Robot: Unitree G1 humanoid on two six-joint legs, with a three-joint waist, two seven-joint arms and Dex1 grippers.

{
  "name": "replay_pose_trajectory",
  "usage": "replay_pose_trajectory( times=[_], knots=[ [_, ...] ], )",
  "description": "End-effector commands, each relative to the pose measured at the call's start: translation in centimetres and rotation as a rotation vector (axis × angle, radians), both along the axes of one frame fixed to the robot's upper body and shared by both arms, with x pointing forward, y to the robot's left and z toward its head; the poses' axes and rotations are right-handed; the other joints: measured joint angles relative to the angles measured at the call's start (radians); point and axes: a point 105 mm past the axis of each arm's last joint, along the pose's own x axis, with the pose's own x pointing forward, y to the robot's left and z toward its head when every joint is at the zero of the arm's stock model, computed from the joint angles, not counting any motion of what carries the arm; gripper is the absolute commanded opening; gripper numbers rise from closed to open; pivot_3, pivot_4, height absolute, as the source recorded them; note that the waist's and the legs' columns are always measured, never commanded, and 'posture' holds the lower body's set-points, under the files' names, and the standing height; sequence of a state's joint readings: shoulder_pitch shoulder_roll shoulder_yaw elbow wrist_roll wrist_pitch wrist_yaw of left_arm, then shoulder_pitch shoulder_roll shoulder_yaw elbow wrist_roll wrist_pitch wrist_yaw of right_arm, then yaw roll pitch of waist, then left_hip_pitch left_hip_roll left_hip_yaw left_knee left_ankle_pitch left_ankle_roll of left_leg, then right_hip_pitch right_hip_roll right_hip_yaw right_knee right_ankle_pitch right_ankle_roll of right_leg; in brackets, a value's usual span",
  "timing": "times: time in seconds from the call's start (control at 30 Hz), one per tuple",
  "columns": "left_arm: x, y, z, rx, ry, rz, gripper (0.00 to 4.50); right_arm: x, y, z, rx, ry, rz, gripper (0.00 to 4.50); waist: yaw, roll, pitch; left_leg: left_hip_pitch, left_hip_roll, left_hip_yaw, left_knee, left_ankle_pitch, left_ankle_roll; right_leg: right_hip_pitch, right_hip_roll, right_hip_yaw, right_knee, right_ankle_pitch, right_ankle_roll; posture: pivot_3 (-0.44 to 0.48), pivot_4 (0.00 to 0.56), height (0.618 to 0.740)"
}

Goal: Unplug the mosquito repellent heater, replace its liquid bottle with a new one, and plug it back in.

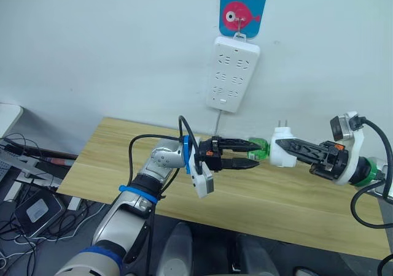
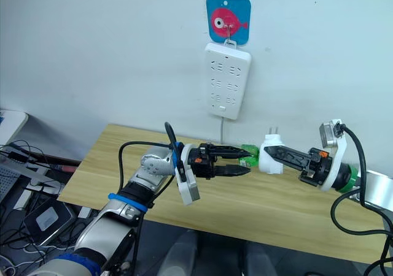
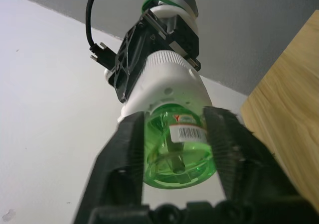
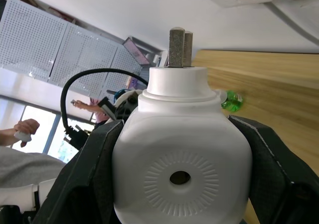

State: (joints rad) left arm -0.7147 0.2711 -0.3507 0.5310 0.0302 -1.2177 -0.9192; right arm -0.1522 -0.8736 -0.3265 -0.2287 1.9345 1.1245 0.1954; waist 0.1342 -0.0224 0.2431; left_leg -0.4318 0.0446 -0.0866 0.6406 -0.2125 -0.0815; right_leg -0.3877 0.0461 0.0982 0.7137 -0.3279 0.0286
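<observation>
Left tool (image 1: 253,155) clenches the clear green liquid bottle (image 3: 178,147), ribbed base showing. Right tool (image 1: 277,145) grips the smooth white rounded heater (image 4: 180,168), 2 metal prongs up, midair over the woodgrain counter (image 1: 295,202), below the power strip (image 1: 232,73).

White wall (image 1: 92,43); wooden table (image 1: 295,208); cables on floor (image 1: 24,208).

The green bottle (image 3: 178,147) bears a barcode label, its print unreadable.
</observation>
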Motion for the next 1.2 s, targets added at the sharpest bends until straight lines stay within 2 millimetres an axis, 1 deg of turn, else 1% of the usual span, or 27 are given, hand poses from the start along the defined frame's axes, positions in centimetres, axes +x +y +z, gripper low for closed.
replay_pose_trajectory(
  times=[0.03,0.1,0.17,0.27,0.37,0.47,0.5,0.63,0.8,0.83,0.93,1.2],
  knots=[
    [-0.1,-0.4,0.4,0.0,0.197,-0.044,0.63,-1.2,1.0,1.2,0.009,-0.043,0.098,2.97,-0.002,0.0,0.0,0.0,0.0,0.0,0.0,0.0,0.0,0.0,0.0,0.0,0.0,0.0,0.0,0.225,0.22,0.74],
    [-0.3,-0.4,0.5,0.014,0.273,-0.068,0.02,-1.2,1.0,1.3,0.005,-0.042,0.1,2.97,-0.005,0.0,0.0,0.0,0.0,0.0,0.001,0.0,0.0,0.0,0.0,0.0,0.0,0.0,0.0,0.225,0.22,0.74],
    [-0.3,-0.3,1.0,0.008,0.293,-0.075,0.02,-1.1,0.9,1.3,0.006,-0.041,0.098,2.97,-0.005,0.0,0.0,0.0,0.001,0.0,0.001,0.0,0.0,0.0,0.001,0.0,0.001,0.0,0.0,0.226,0.221,0.74],
    [-0.5,0.2,1.8,-0.016,0.201,-0.086,0.02,-1.0,0.9,1.3,0.007,-0.038,0.096,2.97,-0.004,0.0,0.0,0.0,0.001,-0.001,0.002,0.0,0.001,0.0,0.001,0.0,0.001,0.001,0.0,0.226,0.222,0.74],
    [-0.7,0.5,2.2,-0.038,0.129,-0.089,0.58,-0.9,0.7,1.2,0.003,-0.033,0.091,2.97,-0.004,0.0,0.0,0.0,0.001,-0.001,0.002,0.0,0.001,0.0,0.001,0.0,0.001,0.001,-0.001,0.223,0.221,0.74],
    [-1.0,0.8,2.2,-0.044,0.018,-0.085,1.42,-0.9,0.5,1.2,0.006,-0.029,0.086,2.97,-0.004,0.0,0.0,0.0,0.001,-0.001,0.002,0.0,0.001,0.0,0.001,0.0,0.001,0.001,-0.001,0.221,0.223,0.74],
    [-1.0,0.9,2.2,-0.047,-0.008,-0.081,1.79,-0.9,0.5,1.2,0.008,-0.028,0.086,2.97,-0.004,0.0,0.0,0.0,0.001,-0.001,0.002,0.0,0.001,0.0,0.001,0.0,0.001,0.001,-0.001,0.221,0.223,0.74],
    [-0.6,0.9,1.7,-0.037,-0.04,-0.059,2.84,-1.0,0.6,1.3,0.019,-0.032,0.104,2.97,-0.004,0.0,0.0,0.0,0.001,0.0,0.002,0.0,0.001,0.0,0.001,0.001,0.0,0.001,0.0,0.221,0.225,0.74],
    [-0.3,0.9,0.9,-0.021,-0.06,-0.038,4.3,-0.9,0.6,1.6,0.026,-0.039,0.113,2.97,-0.004,0.0,0.0,0.0,0.001,0.0,0.002,0.0,0.001,0.0,0.001,0.0,0.0,0.001,0.0,0.221,0.227,0.74],
    [-0.2,0.9,0.8,-0.022,-0.064,-0.033,4.44,-0.9,0.6,1.6,0.027,-0.039,0.115,2.97,-0.004,0.0,0.0,0.0,0.001,0.0,0.002,0.0,0.001,0.0,0.001,0.0,0.0,0.001,0.0,0.221,0.227,0.74],
    [0.0,0.7,0.7,-0.022,-0.071,-0.023,4.44,-1.1,0.8,1.7,0.032,-0.046,0.13,2.97,-0.004,0.0,0.0,0.0,0.001,0.0,0.002,0.0,0.001,0.0,0.001,0.0,0.0,0.001,0.0,0.221,0.227,0.74],
    [0.1,-0.1,1.6,-0.076,-0.101,-0.012,4.44,-1.2,1.2,1.8,0.031,-0.048,0.152,2.97,-0.004,0.0,0.0,0.0,0.001,0.0,0.002,0.0,0.001,0.0,0.001,0.0,0.0,0.001,0.0,0.222,0.233,0.74]
  ],
)
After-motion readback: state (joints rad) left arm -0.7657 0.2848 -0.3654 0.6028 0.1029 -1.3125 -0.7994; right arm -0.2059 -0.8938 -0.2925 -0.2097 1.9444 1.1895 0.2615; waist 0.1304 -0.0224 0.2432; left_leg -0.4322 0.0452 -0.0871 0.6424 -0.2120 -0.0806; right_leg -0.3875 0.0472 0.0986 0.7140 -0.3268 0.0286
